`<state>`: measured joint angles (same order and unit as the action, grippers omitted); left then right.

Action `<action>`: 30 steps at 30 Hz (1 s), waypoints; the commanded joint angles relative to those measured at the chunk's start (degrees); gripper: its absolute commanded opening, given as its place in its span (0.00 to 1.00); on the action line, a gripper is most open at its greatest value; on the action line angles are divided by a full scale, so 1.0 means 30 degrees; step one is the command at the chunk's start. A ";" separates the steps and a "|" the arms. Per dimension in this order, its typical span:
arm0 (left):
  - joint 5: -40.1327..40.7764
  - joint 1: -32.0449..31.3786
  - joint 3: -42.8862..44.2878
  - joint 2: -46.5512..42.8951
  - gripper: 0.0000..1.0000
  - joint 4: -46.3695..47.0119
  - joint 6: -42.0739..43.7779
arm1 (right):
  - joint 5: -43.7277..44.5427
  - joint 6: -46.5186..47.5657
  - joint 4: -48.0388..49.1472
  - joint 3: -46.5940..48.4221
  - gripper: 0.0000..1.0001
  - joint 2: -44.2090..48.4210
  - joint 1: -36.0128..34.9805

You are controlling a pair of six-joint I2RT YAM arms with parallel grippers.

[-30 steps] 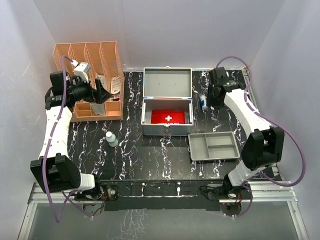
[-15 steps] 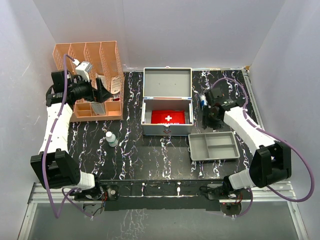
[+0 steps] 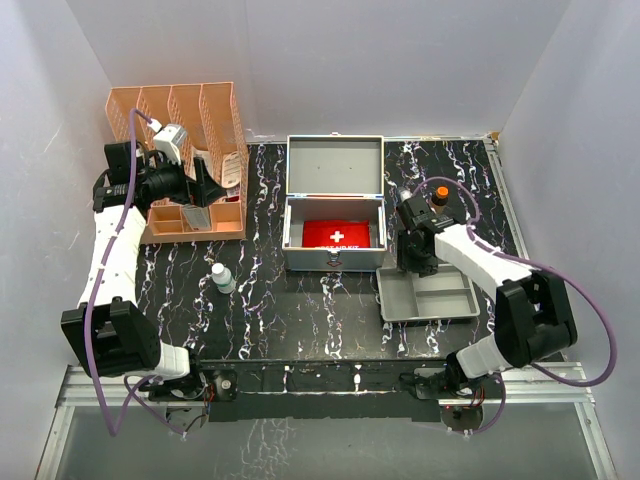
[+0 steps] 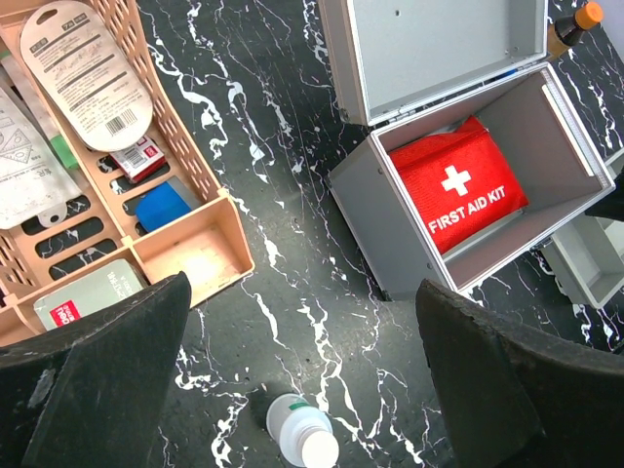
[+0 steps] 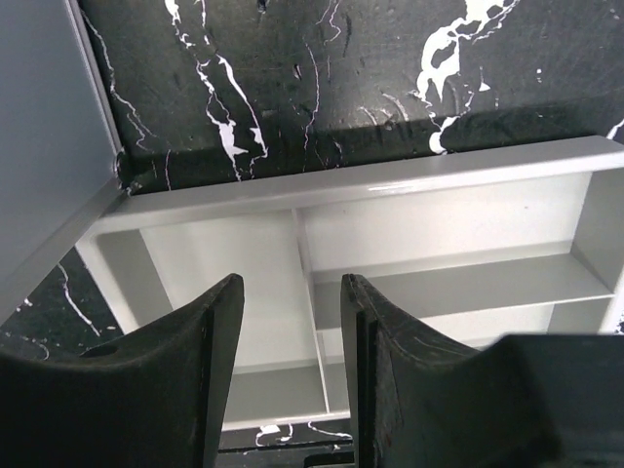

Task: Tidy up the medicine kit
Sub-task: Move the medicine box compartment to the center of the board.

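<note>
The medicine kit (image 3: 333,258) stands open at the middle of the marbled table (image 3: 290,310), its lid tipped up at the back and one red first-aid pouch (image 3: 338,234) lying flat inside. The right gripper (image 5: 292,380) hangs just off the kit's right side, over the left end of the single grey divided tray (image 5: 439,229). Its fingers are parted by a narrow gap with nothing between them. The tray's corner sits right against the kit's wall, perhaps touching, though the wrist view is too tight to be sure. The left gripper (image 4: 302,286) is well apart from the kit, at the one peach organiser rack (image 3: 190,110) on the far left. Its jaws are spread wide and empty, with the kit off to its right. Three bottles are in view. One small white bottle (image 4: 304,434) stands on the table in front of the rack, one orange-capped bottle (image 3: 440,195) stands behind the right arm, and one pale bottle is partly hidden by the right gripper.
</note>
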<state>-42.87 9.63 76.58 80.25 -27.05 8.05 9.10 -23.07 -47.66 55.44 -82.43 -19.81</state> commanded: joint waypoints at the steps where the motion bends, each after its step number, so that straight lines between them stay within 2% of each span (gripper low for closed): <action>1: -0.0563 -0.0058 0.0936 -0.0236 0.98 -0.0037 0.0095 | 0.0314 -0.0436 0.1509 -0.0397 0.42 -0.0771 -0.0016; 3: -0.0563 -0.0073 0.1001 -0.0196 0.98 -0.0088 0.0156 | 0.0177 -0.0522 0.1609 -0.0651 0.40 -0.1048 -0.0017; 6: -0.0578 -0.0072 0.1047 -0.0170 0.98 -0.0121 0.0211 | 0.0097 -0.0652 0.1702 -0.0952 0.31 -0.1421 -0.0017; 11: -0.0655 -0.0075 0.1076 -0.0062 0.98 -0.0052 0.0175 | 0.0005 -0.0718 0.1684 -0.1039 0.00 -0.1612 -0.0017; 30: -0.0734 -0.0074 0.1018 -0.0031 0.98 0.0188 0.0135 | -0.0533 -0.0593 0.1309 -0.0213 0.00 -0.1456 -0.0638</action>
<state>-43.33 9.63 77.80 80.84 -27.03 8.19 7.77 -23.81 -44.84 52.56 -87.55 -20.03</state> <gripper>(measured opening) 0.981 0.012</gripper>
